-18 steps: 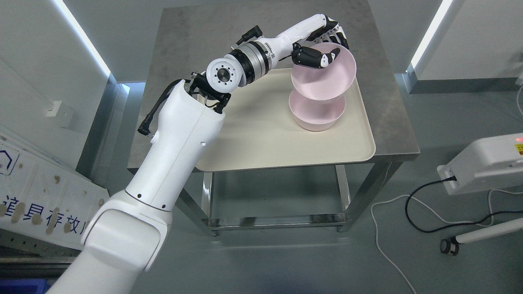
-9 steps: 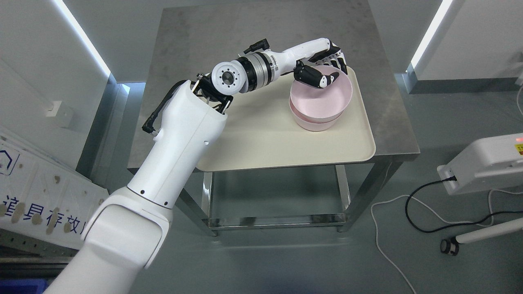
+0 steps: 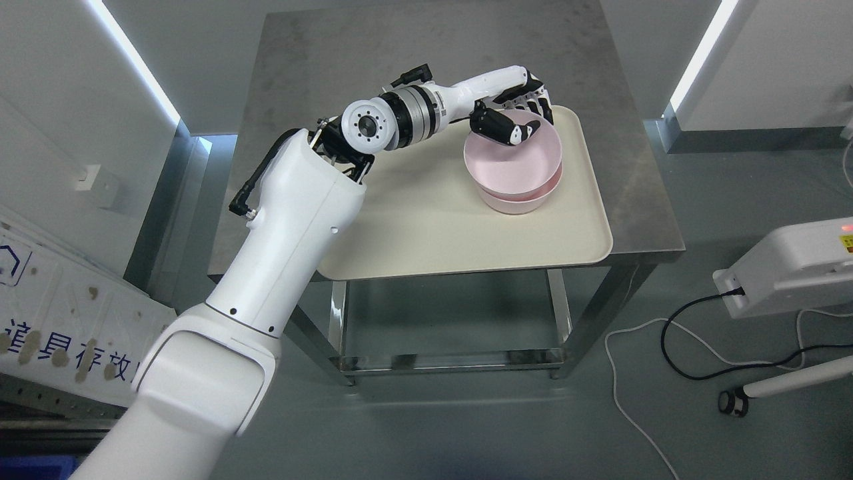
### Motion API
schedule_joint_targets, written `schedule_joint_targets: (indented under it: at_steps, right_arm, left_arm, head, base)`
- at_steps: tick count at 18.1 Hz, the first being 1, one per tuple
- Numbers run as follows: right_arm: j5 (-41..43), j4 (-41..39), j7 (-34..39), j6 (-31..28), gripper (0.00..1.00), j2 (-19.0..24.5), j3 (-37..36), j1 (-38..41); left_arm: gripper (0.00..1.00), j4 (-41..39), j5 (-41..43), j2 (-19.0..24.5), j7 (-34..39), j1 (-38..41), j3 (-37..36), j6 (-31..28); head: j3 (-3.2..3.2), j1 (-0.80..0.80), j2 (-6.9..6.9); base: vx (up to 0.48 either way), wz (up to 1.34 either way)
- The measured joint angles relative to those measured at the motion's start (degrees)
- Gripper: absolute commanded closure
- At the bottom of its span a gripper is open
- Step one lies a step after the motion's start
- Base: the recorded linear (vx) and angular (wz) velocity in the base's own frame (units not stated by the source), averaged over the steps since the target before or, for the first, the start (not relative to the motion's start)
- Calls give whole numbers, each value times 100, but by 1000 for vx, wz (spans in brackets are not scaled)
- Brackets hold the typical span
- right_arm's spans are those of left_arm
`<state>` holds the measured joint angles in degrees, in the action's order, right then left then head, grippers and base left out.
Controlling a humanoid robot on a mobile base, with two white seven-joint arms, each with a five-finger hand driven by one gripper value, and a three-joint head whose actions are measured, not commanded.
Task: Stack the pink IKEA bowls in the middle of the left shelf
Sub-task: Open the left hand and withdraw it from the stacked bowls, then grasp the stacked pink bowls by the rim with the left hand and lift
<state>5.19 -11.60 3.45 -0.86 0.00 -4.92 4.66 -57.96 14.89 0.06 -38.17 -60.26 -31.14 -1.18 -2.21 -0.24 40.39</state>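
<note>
Two pink bowls sit nested on a cream tray [image 3: 426, 227] on a steel table. The upper pink bowl [image 3: 513, 167] rests inside the lower pink bowl [image 3: 516, 202], shifted slightly to the left. My left hand [image 3: 516, 120] holds the upper bowl by its far rim, thumb inside the bowl and fingers curled over the outside. The right arm does not show.
The steel table [image 3: 620, 167] has bare surface behind and right of the tray. A white device [image 3: 793, 267] with black and white cables lies on the floor at the right. A white panel with blue print [image 3: 60, 313] leans at the lower left.
My left hand has lowered the upper bowl from a tilted position above the lower bowl down into it, then shifted it slightly left.
</note>
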Motion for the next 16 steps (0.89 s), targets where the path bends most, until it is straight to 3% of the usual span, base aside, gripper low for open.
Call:
schedule_joint_targets:
  at_steps: [9,12,16]
  right_arm:
    - [0,0,5,0,0,0,0,0]
    - [0,0,5,1,0,0,0,0]
    - [0,0,6,1,0,0,0,0]
  left_arm:
    - [49,-461,-463,-4,-270,202,688,49]
    - [48,-1094,-746,-5,-1252,783,1084,-27]
    - [47,-1671,-600,-5,-1344,1539,1402,265]
  head:
    - [0,0,0]
    - [0,0,0]
    - [0,0,0]
  base:
    - [0,0]
    - [0,0]
    - [0,0]
